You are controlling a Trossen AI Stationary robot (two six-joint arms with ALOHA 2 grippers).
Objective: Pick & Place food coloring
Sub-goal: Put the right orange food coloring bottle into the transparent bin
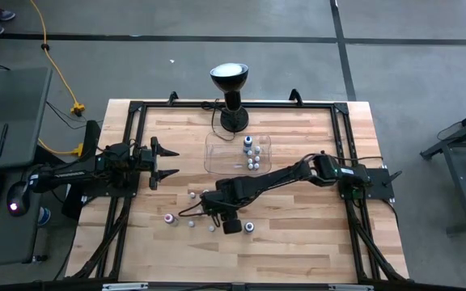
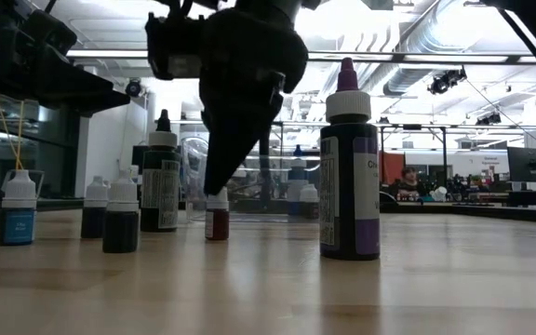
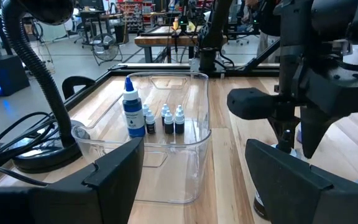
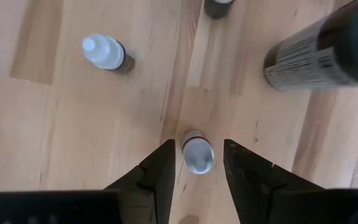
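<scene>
Spanning the scene, the wooden table (image 1: 298, 242) carried a clear tray (image 1: 217, 153) holding several bottles. The right gripper (image 4: 195, 163) hung spread around a small white-capped food coloring bottle (image 4: 197, 153), not visibly pinching it. The left gripper (image 1: 168, 162) waited spread beside the tray.

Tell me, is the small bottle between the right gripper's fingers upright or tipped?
Upright: the small bottle stands cap-up between the right gripper's open fingers.

Even overhead light on the worktop (image 1: 298, 242); shadows soft and short. Low view is backlit: ceiling fixtures (image 2: 361, 19) blow out white, and the right gripper (image 2: 214, 191) reads as a silhouette. Nearest worktop boards there are blurred. Faint glare on the clear tray (image 3: 194, 134) walls.
</scene>
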